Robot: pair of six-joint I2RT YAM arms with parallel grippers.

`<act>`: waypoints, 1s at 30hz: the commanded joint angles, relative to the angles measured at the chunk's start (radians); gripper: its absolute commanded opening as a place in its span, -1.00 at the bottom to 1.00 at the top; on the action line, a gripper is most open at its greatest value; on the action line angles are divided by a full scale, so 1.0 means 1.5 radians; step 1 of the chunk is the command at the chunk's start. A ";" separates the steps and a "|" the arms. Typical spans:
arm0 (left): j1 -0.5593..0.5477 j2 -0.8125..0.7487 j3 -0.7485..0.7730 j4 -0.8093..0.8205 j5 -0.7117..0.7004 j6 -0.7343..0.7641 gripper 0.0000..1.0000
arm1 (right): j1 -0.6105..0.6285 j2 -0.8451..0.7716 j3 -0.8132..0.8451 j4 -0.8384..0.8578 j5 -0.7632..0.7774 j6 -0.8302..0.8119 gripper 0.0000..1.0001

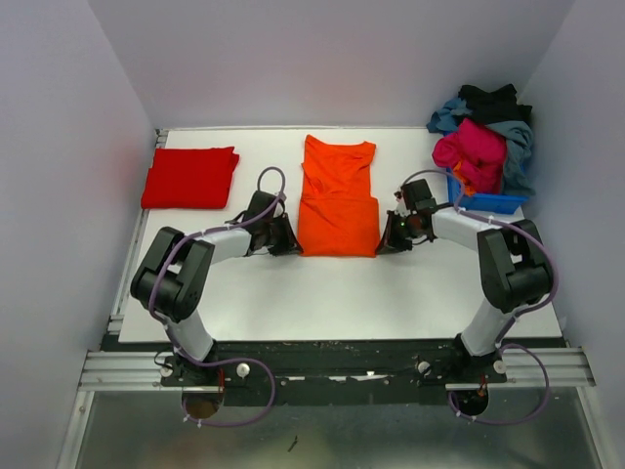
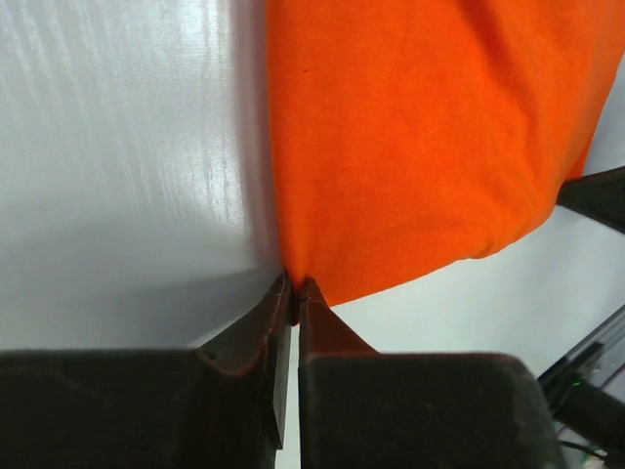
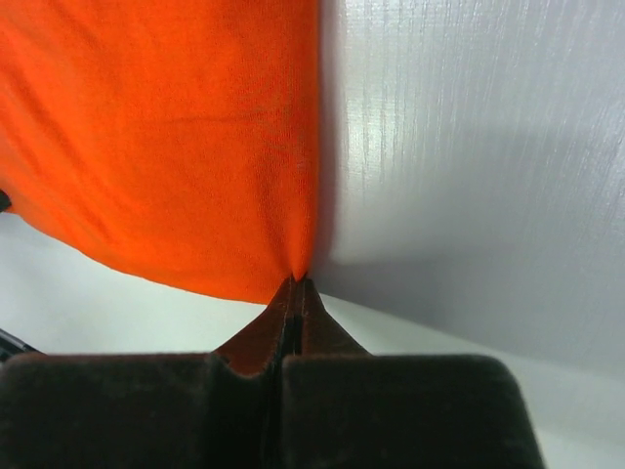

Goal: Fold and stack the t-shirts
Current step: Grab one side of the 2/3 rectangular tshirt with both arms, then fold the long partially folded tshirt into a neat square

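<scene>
A bright orange t-shirt (image 1: pixel 337 195) lies partly folded in the middle of the white table (image 1: pixel 293 293), its near half doubled over. My left gripper (image 1: pixel 293 239) is at the shirt's near-left corner, and in the left wrist view the gripper (image 2: pixel 296 285) is shut on the orange cloth (image 2: pixel 420 137) at its edge. On the near-right corner sits my right gripper (image 1: pixel 383 241). The right wrist view shows that gripper (image 3: pixel 299 281) pinched shut on the orange hem (image 3: pixel 156 137). A red t-shirt (image 1: pixel 190 177) lies folded at the back left.
A blue bin (image 1: pixel 493 203) at the back right holds a heap of pink (image 1: pixel 471 151), grey-blue (image 1: pixel 516 142) and black (image 1: pixel 490 101) shirts. Pale walls close in the table on three sides. The arm bases stand at the near edge.
</scene>
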 commanded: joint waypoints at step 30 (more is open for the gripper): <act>-0.042 -0.385 0.017 -0.342 -0.048 0.025 -1.00 | 0.004 -0.425 -0.054 -0.247 0.007 -0.007 -0.99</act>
